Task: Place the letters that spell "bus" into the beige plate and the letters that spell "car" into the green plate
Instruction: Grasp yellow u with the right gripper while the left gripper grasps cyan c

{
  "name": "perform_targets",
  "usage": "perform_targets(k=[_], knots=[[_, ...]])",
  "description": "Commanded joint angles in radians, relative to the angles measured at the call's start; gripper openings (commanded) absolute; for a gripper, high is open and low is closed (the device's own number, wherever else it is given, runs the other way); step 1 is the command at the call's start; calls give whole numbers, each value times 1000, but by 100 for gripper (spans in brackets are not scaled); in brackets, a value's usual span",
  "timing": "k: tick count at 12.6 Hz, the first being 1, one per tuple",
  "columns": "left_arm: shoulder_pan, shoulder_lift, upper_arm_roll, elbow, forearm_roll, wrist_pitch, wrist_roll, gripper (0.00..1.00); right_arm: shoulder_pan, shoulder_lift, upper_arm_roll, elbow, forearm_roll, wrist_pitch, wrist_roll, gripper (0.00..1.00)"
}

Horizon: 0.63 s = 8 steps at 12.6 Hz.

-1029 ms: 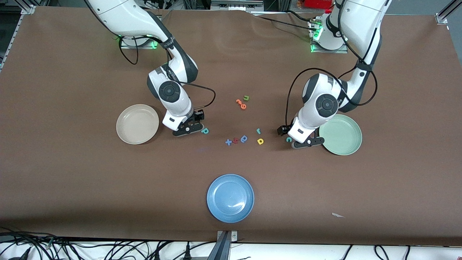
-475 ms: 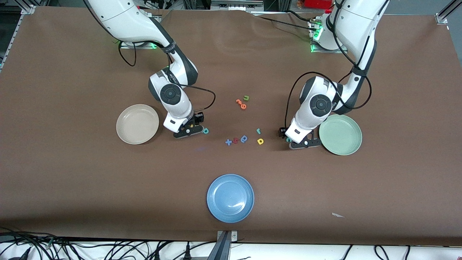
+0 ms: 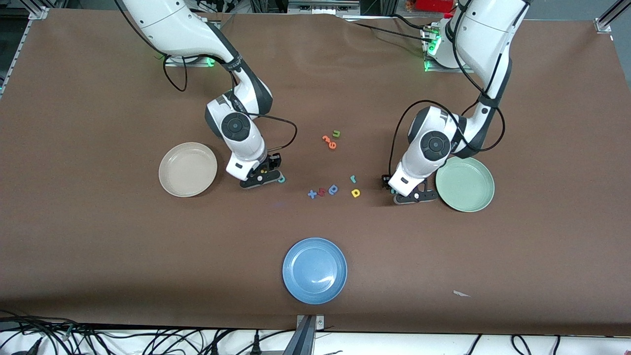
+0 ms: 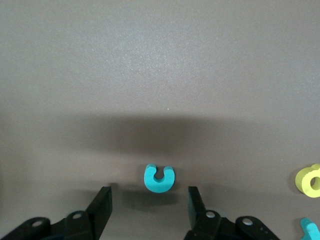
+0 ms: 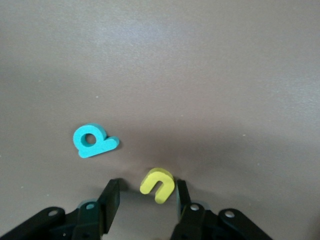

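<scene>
Teal c (image 4: 159,178) on the table beside the green plate (image 3: 465,184), between the parted, untouching fingers of the left gripper (image 4: 149,210), yellow u (image 5: 157,184) near the beige plate (image 3: 188,169), framed by the right gripper (image 5: 145,205) with fingers apart, teal b (image 5: 93,141) just beside it

Teal r (image 4: 311,231) cut off; yellow s unseen

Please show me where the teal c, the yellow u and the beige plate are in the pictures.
teal c (image 4: 159,178): left wrist view, on the letter's curved body, between the open fingers.
yellow u (image 5: 157,184): right wrist view, on the bend of the letter.
beige plate (image 3: 188,169): front view, on the bare middle of its floor.
</scene>
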Motion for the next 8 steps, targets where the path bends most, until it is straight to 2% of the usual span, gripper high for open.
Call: perform_targets(k=[1,3,4,8], knots=[[-15,35,12,41,34,7,-35,70,4,25,1,27,-22,10,20,50],[-15,38,12,44,34,7,-36,66,4,27,1,27,-23,10,20,49],[-15,38,13,45,34,7,-36,63,4,27,1,27,-25,10,20,44],[-15,39,15,45,34,7,-35,53,4,27,-1,27,-25,13,20,42]])
